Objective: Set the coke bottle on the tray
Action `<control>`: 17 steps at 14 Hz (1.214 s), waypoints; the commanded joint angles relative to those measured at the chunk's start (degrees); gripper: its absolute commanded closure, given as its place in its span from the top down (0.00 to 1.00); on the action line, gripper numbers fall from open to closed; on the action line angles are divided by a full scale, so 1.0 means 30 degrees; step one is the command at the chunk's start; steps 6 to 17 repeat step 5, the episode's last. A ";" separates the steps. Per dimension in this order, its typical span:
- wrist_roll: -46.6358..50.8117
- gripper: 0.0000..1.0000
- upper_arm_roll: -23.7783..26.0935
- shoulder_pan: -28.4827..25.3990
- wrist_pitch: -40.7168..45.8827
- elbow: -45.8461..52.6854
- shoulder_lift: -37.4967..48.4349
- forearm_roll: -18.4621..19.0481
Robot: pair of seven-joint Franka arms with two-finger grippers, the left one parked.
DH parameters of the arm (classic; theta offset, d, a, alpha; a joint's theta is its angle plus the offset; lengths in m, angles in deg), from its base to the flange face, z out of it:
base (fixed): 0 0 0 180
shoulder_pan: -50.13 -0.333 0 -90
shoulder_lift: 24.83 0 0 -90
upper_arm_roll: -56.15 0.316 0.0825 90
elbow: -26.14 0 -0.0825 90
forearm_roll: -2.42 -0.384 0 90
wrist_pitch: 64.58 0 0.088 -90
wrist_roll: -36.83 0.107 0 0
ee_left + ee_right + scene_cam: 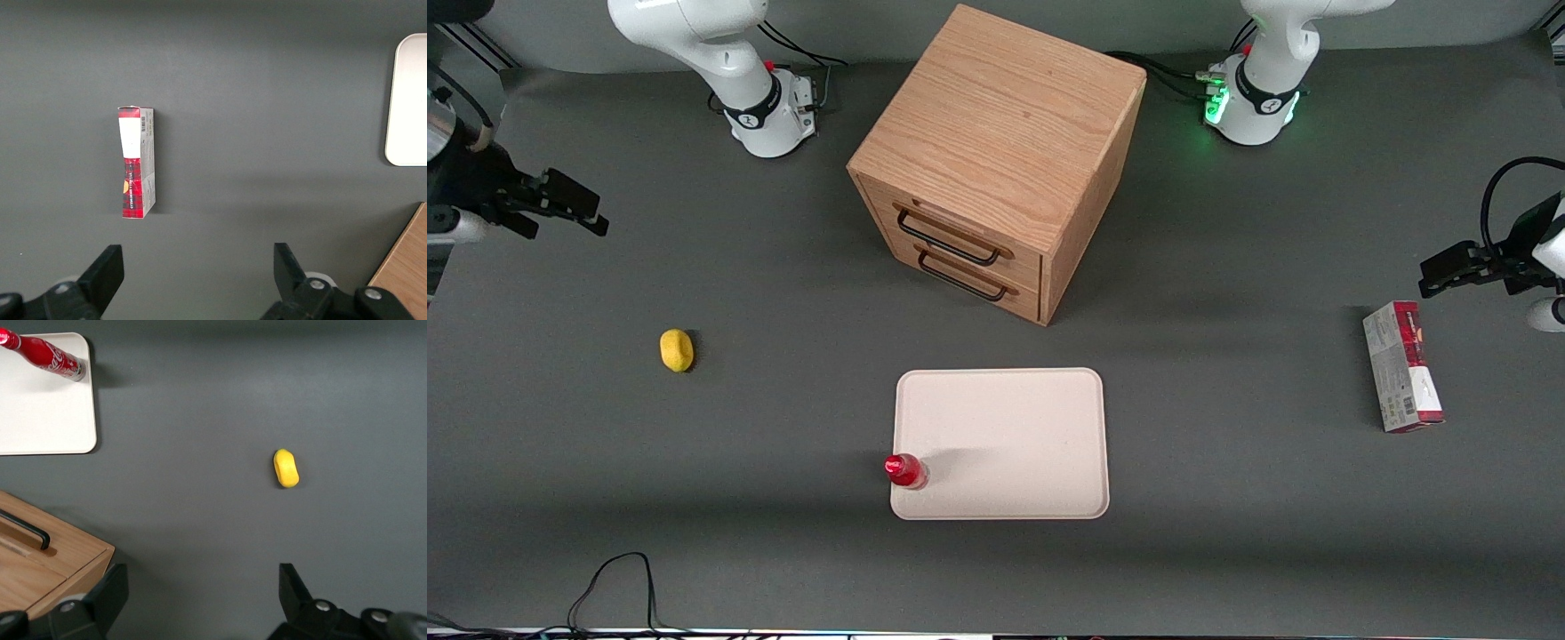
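I see the coke bottle (905, 471) standing upright on the tray (1014, 427), right at the tray's edge toward the working arm's end of the tabletop (1227, 551), near the corner closest to the front camera. From the right wrist camera the bottle (47, 357) shows its white lettering and red cap, and its base sits just inside the rim of the tray (40, 420). The rest of the tray is bare cream surface.

My claw (560, 206) hangs at the working arm's end of the tabletop, well apart from the bottle and the tray, and higher than the lemon (677, 349). In the right wrist view its two fingers (100, 600) are spread wide with nothing between them, and the lemon (286, 468) lies on the tabletop below, clear of them.

The wooden cabinet (996, 160) stands farther from the front camera than the tray, turned at an angle, with two drawers shut and two dark handles (951, 240) on its front. A corner of it (47, 560) shows in the right wrist view too.

A red-and-grey carton (1402, 366) lies flat toward the parked arm's end of the tabletop, well apart from the tray. The left wrist camera looks down on that carton (137, 163) and catches the edge of the tray (408, 100).
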 commanded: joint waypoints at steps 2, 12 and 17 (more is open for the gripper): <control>0.0772 1.00 0.0150 -0.0078 -0.0449 -0.0476 0.0146 -0.0441; 0.0743 1.00 0.0180 -0.0019 -0.0538 -0.0506 0.0116 -0.0412; 0.0743 1.00 0.0180 -0.0019 -0.0538 -0.0506 0.0116 -0.0412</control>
